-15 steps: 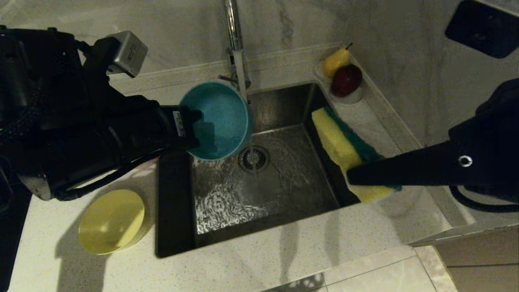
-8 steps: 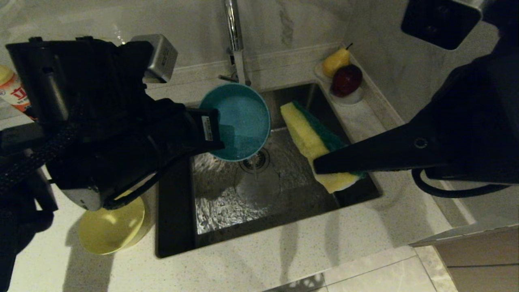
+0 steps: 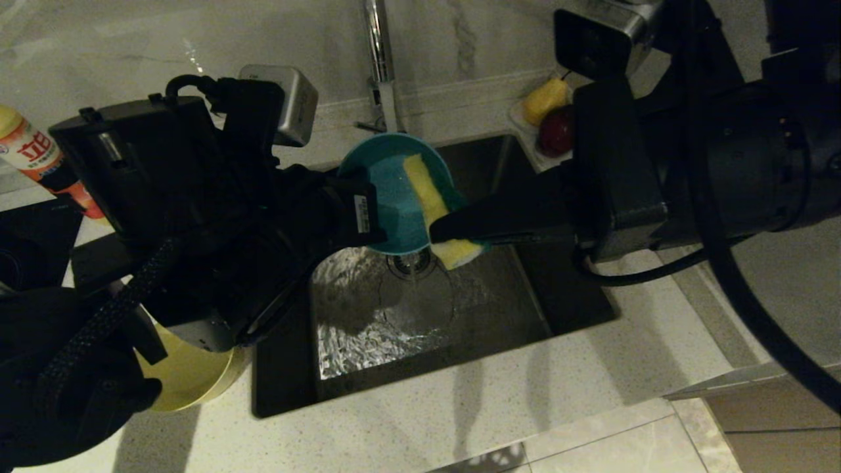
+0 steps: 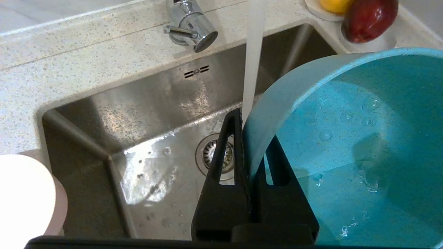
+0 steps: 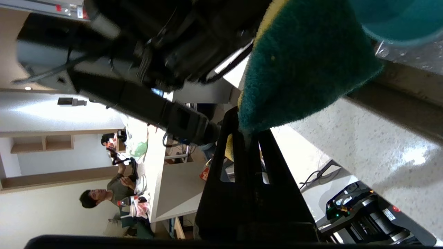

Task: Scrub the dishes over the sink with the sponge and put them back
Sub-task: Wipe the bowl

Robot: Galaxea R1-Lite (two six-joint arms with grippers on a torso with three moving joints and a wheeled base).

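Note:
A light blue bowl (image 3: 387, 197) (image 4: 363, 138) hangs tilted over the sink (image 3: 499, 309) (image 4: 138, 114), its opening facing up. My left gripper (image 3: 368, 220) (image 4: 254, 131) is shut on its rim, one finger outside the wall and one inside. The sponge (image 3: 424, 190) (image 5: 304, 62) is held over the bowl, yellow foam inward and green layer outward. My right gripper (image 3: 437, 233) (image 5: 247, 129) is shut on the sponge's lower end. A yellow bowl (image 3: 190, 374) sits on the counter left of the sink, half hidden by my left arm.
Water (image 4: 252, 62) runs from the chrome tap (image 3: 378, 46) (image 4: 190, 24) just behind the bowl's rim and down to the drain (image 3: 410, 263). A saucer with a pear (image 3: 544, 98) and an apple (image 3: 552, 128) stands at the sink's back right corner. A bottle (image 3: 33, 157) stands far left.
My right gripper has carried the sponge left from the sink's right edge to over the blue bowl. My left gripper has shifted the bowl a little to the right.

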